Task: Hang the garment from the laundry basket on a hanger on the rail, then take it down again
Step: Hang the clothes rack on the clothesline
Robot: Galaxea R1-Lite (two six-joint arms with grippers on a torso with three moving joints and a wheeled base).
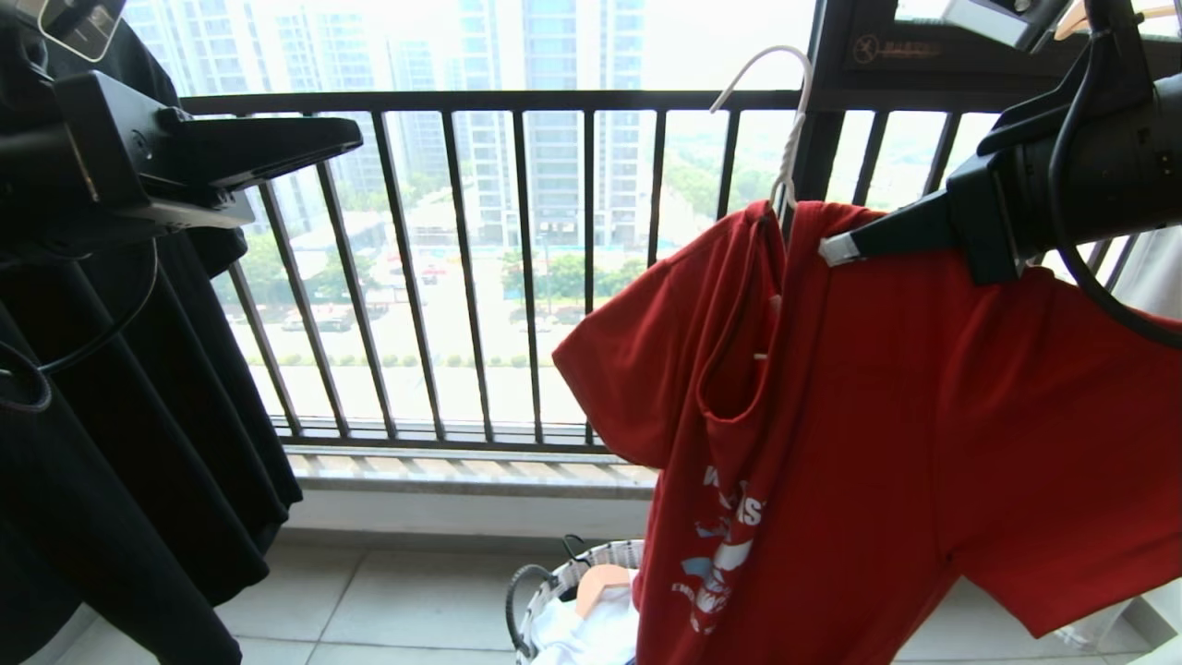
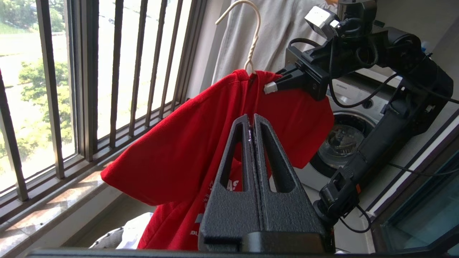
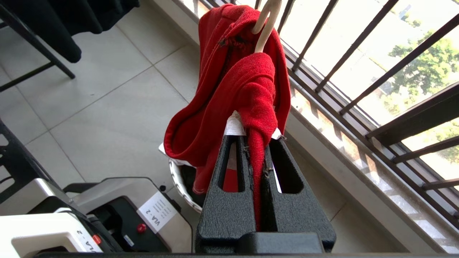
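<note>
Your red T-shirt [image 1: 886, 416] is hanging right of centre on the pale hanger [image 1: 785, 139], above the laundry basket [image 1: 554, 591], your right gripper [image 3: 256, 141] pinching its shoulder fabric while your left gripper [image 2: 252, 118] is hovering upper left, jaws closed on nothing.

Below me the pale tiled floor [image 1: 406, 600] carries the laundry basket [image 1: 554, 591], standing near the window railing [image 1: 462, 277], with white cloth [image 1: 582, 637] lying inside that basket
</note>
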